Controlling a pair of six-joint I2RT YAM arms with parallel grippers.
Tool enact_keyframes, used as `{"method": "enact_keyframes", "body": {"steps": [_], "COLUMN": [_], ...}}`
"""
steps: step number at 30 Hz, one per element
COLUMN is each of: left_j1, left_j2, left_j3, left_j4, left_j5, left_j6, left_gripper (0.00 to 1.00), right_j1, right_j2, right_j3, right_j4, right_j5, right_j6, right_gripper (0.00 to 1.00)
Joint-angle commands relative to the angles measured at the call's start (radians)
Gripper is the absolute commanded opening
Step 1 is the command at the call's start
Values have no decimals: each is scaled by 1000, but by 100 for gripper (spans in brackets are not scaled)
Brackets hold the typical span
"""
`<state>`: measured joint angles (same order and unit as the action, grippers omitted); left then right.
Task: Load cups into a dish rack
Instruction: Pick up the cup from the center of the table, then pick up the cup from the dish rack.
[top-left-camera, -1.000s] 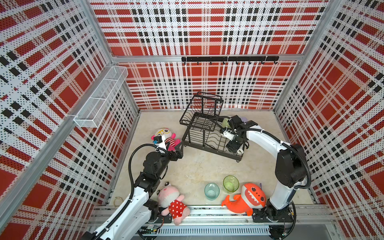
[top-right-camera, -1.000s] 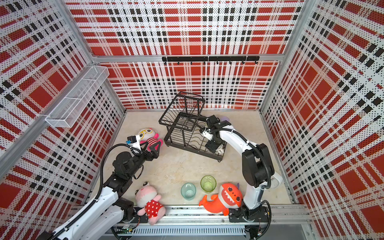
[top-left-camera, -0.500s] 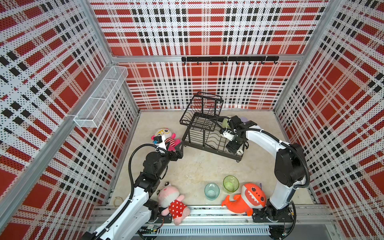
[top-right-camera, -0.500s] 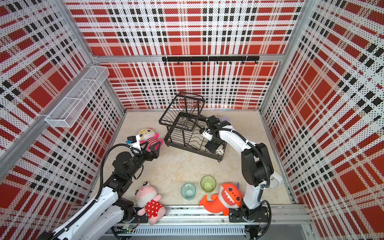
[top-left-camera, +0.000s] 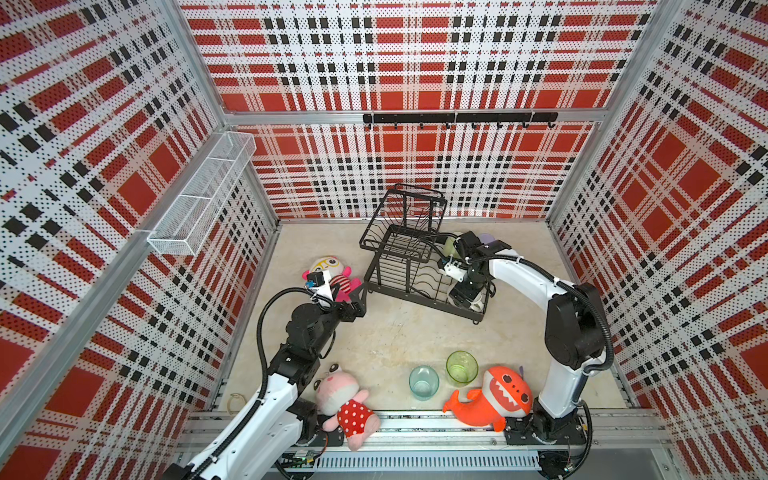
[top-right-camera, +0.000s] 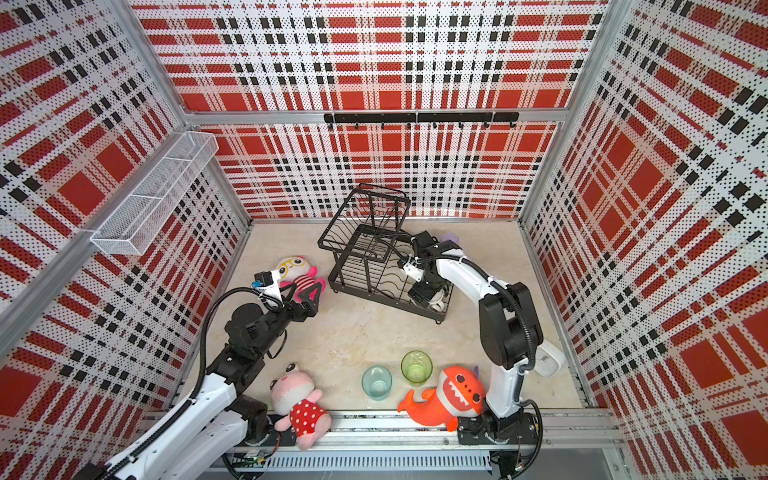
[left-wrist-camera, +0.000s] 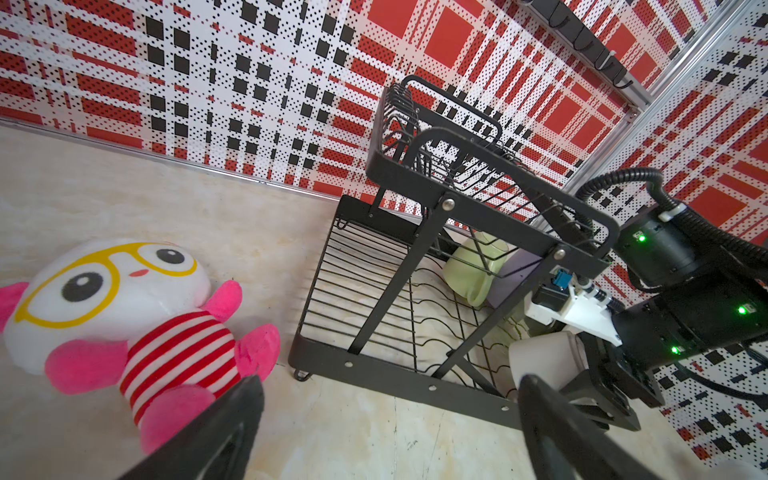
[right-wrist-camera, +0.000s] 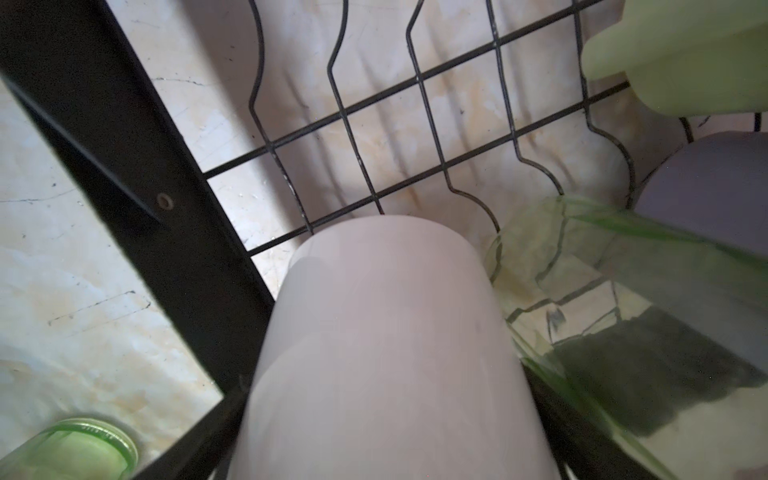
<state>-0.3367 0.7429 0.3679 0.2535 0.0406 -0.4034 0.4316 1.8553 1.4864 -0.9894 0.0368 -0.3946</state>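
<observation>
Striped plush toy near black wire dish rack

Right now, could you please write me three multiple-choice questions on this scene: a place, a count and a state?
1. Where is the pale green mug? A) dish rack's lower tier B) mesh shelf C) beside the shark
2. How many cups stand outside the rack? A) one B) two C) four
3. The left hand is: A) open, empty B) shut on a plush C) shut on a glass
Key: A, it sits to the right of the upper basket; B, the teal glass and green glass; A, fingers spread, nothing between.
</observation>
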Motion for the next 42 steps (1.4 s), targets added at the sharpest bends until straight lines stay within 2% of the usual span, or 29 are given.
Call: {"method": "enact_keyframes", "body": {"steps": [1,10,16,25,31,42], "left_j1": [10,10,10,-16,-104,-410], "left_j2": [-16,-16,-12,-19,-40,-19], "left_j3": [-9,-10,-12,-5,22,88], "left_j4": [16,14,22,69,73,103], "left_j5": [4,6,13,80,76,-25], "left_j6": [2,2,-2,22,99,260], "left_gripper": [98,98,98,98,100,98], "right_j1": [-8,-9,-10,-17,-30,-48], "right_j2": [37,41,41,-81,-158,-308], "right_j3": [14,18,28,-14,-64,-144], "right_j4": [-68,-62,-80,-48,6,126], "right_j5": [17,0,-26,-67,-107,-127], "right_j6": [10,13,5,15,34,37], "right_gripper": [92,92,84,83,82,81]}}
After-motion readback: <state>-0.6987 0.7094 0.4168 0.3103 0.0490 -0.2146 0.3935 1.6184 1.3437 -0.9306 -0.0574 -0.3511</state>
